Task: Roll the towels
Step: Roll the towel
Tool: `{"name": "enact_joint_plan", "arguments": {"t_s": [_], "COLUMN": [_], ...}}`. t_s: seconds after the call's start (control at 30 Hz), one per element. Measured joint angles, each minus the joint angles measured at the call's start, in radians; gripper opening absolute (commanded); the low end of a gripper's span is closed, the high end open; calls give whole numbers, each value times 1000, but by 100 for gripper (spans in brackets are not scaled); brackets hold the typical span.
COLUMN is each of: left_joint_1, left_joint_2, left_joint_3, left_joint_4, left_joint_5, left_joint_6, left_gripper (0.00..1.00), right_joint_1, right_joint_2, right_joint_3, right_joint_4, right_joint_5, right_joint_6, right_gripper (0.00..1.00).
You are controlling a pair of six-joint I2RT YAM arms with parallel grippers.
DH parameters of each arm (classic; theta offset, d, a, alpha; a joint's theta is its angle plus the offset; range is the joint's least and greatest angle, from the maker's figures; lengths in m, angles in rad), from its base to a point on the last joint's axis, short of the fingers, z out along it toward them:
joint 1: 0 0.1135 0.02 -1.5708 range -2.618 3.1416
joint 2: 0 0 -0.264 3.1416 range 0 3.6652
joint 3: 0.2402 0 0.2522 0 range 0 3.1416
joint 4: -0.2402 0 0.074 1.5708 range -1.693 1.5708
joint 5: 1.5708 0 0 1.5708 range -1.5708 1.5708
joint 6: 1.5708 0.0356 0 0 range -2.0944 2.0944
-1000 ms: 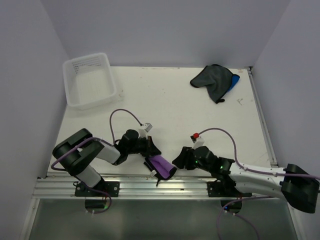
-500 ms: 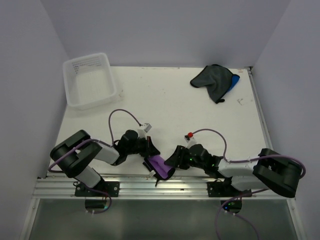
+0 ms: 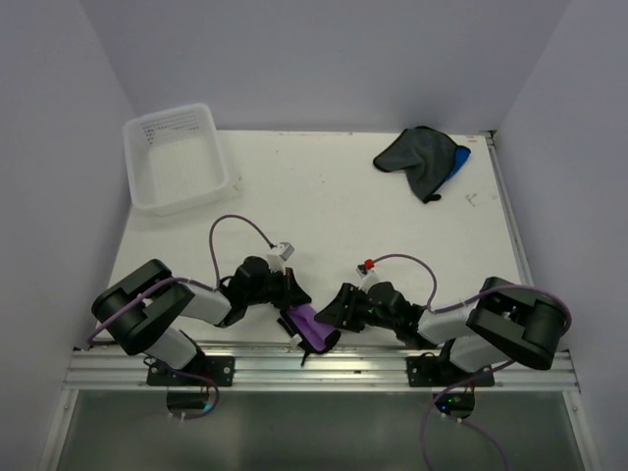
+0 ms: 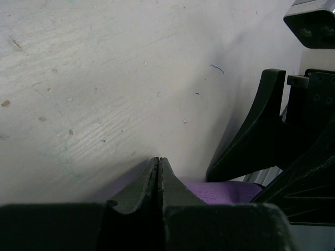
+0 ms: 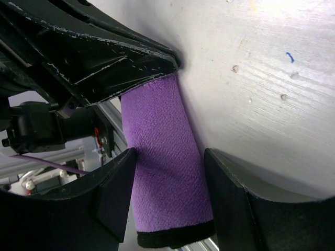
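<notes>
**A:** Any writing to read?

**B:** No, only rows of small slots on the far end of the clear tub (image 3: 132,165).

**A:** Count things for me.

**B:** There are three towels, one tub and two arms. The purple towel (image 3: 316,328) is rolled into a tight tube at the near edge of the tabletop (image 3: 324,196), between the two arms. The dark grey towel (image 3: 417,157) lies crumpled at the far right corner. The blue towel (image 3: 459,159) peeks out from under its right side.

**A:** And the arms?

**B:** Both are folded low, with their forearms reaching inward toward each other just above the tabletop. A purple cable loops over each wrist. The left end effector (image 4: 158,162) has its fingers pressed together, tips down at the far end of the purple roll. I cannot tell whether any cloth is caught between them.

**A:** The right one?

**B:** The right end effector (image 3: 339,312) meets the roll from the other side. Its fingers (image 5: 118,198) are spread, one on each flank of the tube and close against it. The roll's dark-hemmed end points toward the rail.
</notes>
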Motion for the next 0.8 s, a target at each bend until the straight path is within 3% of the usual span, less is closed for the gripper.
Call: {"name": "enact_joint_plan", "arguments": {"t_s": [0.27, 0.8], "left_joint_1": [0, 0], "left_joint_2": [-24, -39], "left_joint_3": [-17, -18], "left_joint_4": [-6, -25], "left_joint_5": [-22, -46], "left_joint_6": [0, 1], "left_gripper": [4, 3], "right_joint_1": [-1, -2], "right_joint_2": [124, 339], "right_joint_3": [22, 54], "right_joint_4": [136, 349], "right_joint_5": [-38, -123], "right_joint_6": [46, 92], "right_gripper": [60, 36]}}
